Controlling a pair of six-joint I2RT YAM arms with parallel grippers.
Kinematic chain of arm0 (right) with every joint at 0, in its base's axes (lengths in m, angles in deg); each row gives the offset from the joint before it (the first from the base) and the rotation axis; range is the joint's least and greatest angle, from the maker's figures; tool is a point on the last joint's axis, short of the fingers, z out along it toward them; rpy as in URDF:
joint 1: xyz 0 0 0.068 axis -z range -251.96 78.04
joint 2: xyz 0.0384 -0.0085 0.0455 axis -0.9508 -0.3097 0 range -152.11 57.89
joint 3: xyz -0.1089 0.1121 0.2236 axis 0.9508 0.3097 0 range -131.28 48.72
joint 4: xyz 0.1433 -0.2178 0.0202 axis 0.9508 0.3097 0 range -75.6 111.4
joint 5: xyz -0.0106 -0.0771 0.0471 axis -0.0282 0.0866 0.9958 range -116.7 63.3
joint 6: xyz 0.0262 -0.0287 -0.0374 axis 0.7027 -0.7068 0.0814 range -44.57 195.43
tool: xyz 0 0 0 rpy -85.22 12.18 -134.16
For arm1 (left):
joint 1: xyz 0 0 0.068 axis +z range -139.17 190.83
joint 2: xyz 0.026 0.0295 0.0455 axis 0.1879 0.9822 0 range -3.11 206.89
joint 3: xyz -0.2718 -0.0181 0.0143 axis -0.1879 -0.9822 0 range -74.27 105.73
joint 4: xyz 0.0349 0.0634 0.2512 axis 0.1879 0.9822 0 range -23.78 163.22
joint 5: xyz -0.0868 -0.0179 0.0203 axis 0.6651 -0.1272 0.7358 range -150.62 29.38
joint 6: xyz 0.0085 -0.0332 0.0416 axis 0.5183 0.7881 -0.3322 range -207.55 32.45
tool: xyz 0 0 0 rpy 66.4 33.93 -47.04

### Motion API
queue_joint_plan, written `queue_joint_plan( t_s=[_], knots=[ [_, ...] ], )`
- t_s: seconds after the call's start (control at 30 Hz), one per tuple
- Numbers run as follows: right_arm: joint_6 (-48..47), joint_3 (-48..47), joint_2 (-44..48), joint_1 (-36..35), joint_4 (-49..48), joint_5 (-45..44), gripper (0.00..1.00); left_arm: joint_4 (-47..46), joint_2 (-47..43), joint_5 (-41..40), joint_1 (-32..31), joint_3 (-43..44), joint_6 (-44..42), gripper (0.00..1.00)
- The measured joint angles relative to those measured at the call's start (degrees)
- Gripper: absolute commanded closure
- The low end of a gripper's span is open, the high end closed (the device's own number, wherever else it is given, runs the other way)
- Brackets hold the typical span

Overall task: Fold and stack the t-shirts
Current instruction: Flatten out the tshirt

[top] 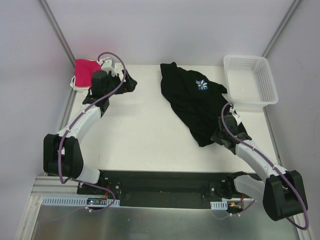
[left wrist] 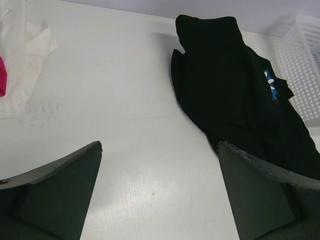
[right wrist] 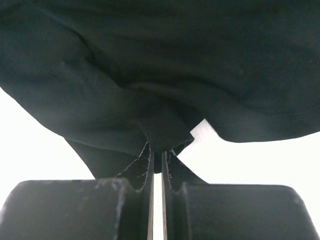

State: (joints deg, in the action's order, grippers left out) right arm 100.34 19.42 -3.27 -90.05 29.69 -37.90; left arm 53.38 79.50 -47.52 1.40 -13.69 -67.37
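Observation:
The black t-shirt (top: 190, 100) with the blue daisy print lies crumpled right of the table's middle, also seen in the left wrist view (left wrist: 225, 85). My right gripper (top: 220, 136) sits at its near bottom corner. The right wrist view shows that gripper (right wrist: 159, 152) shut on a pinched fold of the black t-shirt (right wrist: 160, 65). A magenta-pink t-shirt (top: 86, 70) lies at the far left corner, and beside it in the left wrist view is a white t-shirt (left wrist: 25, 45). My left gripper (top: 127, 82) hovers just right of them, with its jaws (left wrist: 160, 145) wide open and nothing between them.
A white plastic mesh basket (top: 267, 82) stands at the far right corner, touching the black shirt's edge; the left wrist view shows it too (left wrist: 300, 65). Bare white table (top: 145, 130) stretches between the two arms. Grey walls close off the back and sides.

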Motion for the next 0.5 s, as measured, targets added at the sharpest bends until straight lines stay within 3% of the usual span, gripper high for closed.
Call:
queue_joint_plan(
  t_s=[0.5],
  knots=[
    [-5.1, -9.8, 2.6, 6.8, 3.3, -2.9, 0.99, -0.2, 1.7, 0.3, 0.0, 0.0, 0.0, 0.01]
  ],
)
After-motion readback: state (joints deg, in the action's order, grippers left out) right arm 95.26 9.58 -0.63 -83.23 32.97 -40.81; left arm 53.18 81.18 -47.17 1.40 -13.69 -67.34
